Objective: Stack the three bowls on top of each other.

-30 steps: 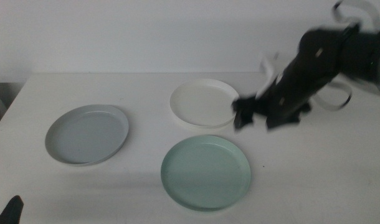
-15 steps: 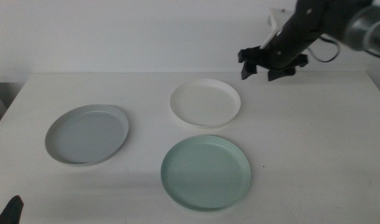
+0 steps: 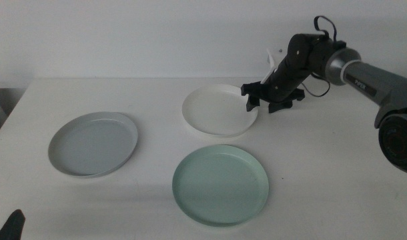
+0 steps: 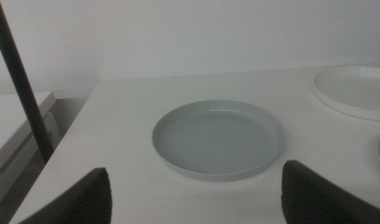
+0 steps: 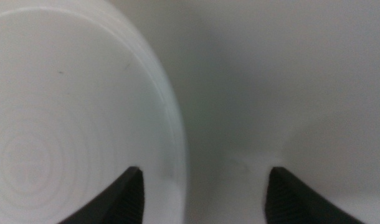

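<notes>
Three bowls lie apart on the white table: a grey-blue bowl [image 3: 93,143] at the left, a white bowl [image 3: 219,110] at the back middle, a mint green bowl [image 3: 221,184] at the front. My right gripper [image 3: 266,100] hovers open just above the white bowl's right rim [image 5: 171,106], one jaw over the rim, the other over the bare table. The right wrist view looks straight down on that rim. My left gripper [image 4: 193,193] waits open at the front left corner, facing the grey-blue bowl [image 4: 218,138].
A white wall stands behind the table [image 3: 337,167]. A dark pole [image 4: 19,81] and a pale ledge show beyond the table's left edge in the left wrist view. The right arm [image 3: 350,67] reaches in from the back right.
The right gripper swung up and back from the white bowl's right side, then came down to that bowl's right rim. The bowls and the left arm have not moved.
</notes>
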